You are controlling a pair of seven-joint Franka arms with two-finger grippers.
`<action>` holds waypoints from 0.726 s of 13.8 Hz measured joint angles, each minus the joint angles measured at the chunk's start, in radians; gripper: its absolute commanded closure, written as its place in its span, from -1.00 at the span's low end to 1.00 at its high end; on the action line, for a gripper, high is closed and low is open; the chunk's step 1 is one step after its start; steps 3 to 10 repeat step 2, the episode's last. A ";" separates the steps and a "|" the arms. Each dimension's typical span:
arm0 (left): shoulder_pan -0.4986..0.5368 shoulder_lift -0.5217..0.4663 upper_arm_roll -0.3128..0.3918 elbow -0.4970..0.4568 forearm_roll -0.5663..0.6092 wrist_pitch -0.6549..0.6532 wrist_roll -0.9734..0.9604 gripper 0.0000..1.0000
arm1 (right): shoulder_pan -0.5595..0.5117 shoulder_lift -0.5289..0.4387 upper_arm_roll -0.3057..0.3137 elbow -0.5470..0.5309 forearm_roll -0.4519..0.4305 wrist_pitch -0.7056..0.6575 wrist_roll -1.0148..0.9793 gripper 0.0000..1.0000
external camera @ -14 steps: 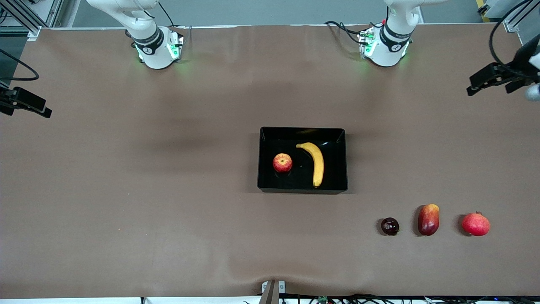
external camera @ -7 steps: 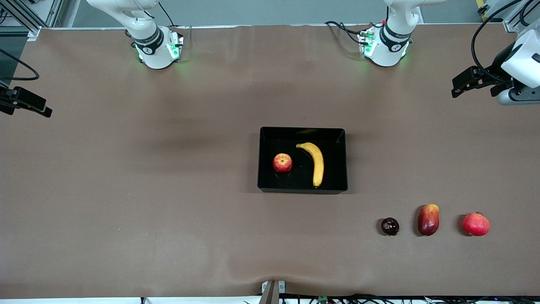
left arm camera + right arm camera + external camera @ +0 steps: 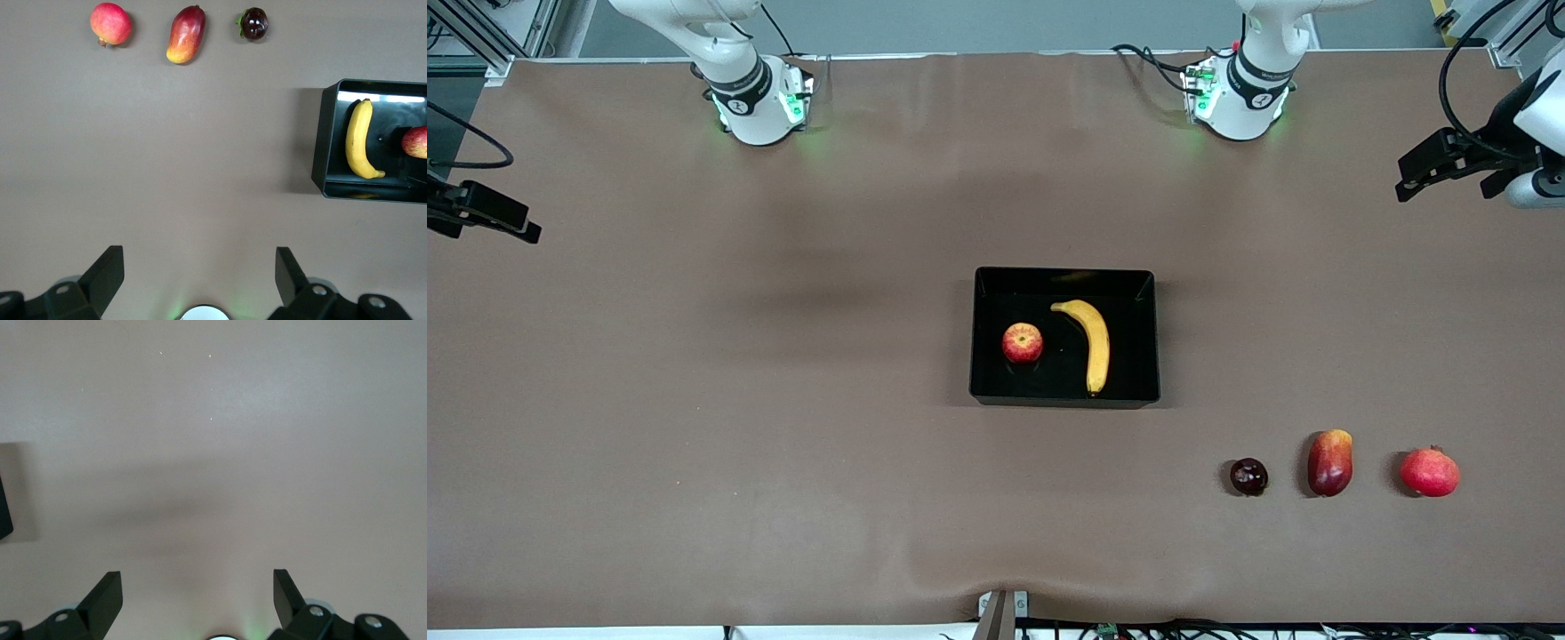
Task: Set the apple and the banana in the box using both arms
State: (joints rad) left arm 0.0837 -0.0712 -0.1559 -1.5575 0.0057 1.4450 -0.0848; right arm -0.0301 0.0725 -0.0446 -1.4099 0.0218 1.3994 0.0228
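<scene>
Both task fruits already lie inside the box (image 3: 996,396) at mid-bench, so in my judgement nothing is left to grasp. Going across the front view: the right gripper (image 3: 480,218) hangs over bare bench at the right arm's end, fingers (image 3: 100,597) spread wide and holding nothing. Next the apple (image 3: 1022,343), just beside the banana (image 3: 1096,342), whose long axis runs toward and away from the front camera. Last, the left gripper (image 3: 1440,164) is over the left arm's end, fingers (image 3: 288,270) released and empty, well apart from the box. Neither arm is near the fruit.
</scene>
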 measured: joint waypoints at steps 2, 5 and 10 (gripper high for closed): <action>0.001 0.000 0.003 0.000 0.000 -0.016 0.000 -1.00 | 0.001 0.000 0.001 0.000 0.000 -0.001 0.000 -1.00; 0.001 0.000 0.003 0.000 0.000 -0.016 0.000 -1.00 | 0.001 0.000 0.001 0.000 0.000 -0.001 0.000 -1.00; 0.001 0.000 0.003 0.000 0.000 -0.016 0.000 -1.00 | 0.001 0.000 0.001 0.000 0.000 -0.001 0.000 -1.00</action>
